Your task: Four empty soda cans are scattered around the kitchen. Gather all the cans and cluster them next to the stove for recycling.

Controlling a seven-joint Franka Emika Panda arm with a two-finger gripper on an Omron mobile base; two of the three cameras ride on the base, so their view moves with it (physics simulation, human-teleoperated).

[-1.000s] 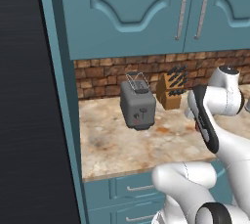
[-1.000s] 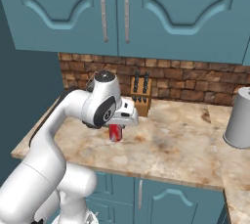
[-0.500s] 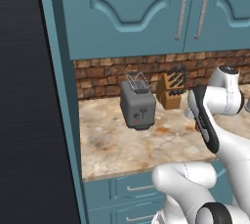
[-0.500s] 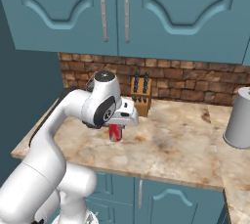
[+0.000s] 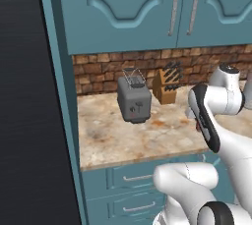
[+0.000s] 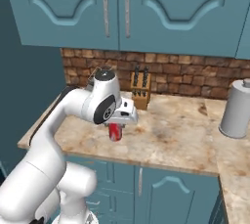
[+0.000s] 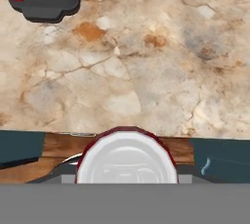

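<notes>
Red soda can (image 6: 115,132) is grasped in the claw (image 6: 117,129), hanging above the marble worktop (image 6: 171,140) near the toaster (image 5: 134,99).

The soda can (image 6: 115,131) sits in the pincer (image 6: 117,129) above the tabletop (image 6: 166,137); toaster (image 5: 134,99) and knife block (image 6: 140,92) stand beyond it.

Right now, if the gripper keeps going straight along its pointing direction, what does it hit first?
The gripper points straight down, shut on a red soda can. Going on, the can's base would likely meet the marble countertop first; the right base view leaves the gap beneath it unclear.
</notes>
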